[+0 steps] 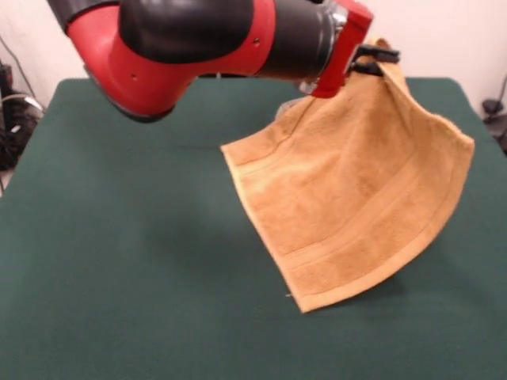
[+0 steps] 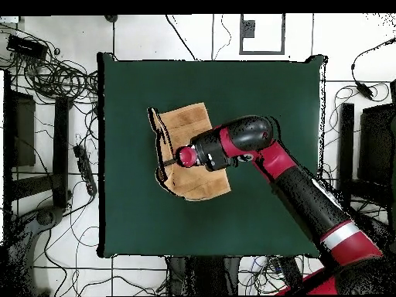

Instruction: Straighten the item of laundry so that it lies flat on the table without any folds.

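Observation:
The orange-tan towel (image 1: 348, 190) hangs from my gripper (image 1: 382, 60), which is shut on its upper corner at the right of the front view. The cloth drapes down and to the left, fairly spread, with paler bands near its lower edge. Its lowest corner sits near or on the dark green table (image 1: 119, 237); I cannot tell if it touches. In the overhead view the towel (image 2: 193, 128) shows left of centre on the table (image 2: 263, 100), partly under the arm, with my gripper (image 2: 166, 163) at its left edge.
The red and black arm (image 1: 198, 39) crosses the top of the front view. In the overhead view the arm (image 2: 309, 193) comes in from the lower right. Cables (image 2: 62, 77) and dark equipment (image 2: 371, 147) lie on the floor around the table.

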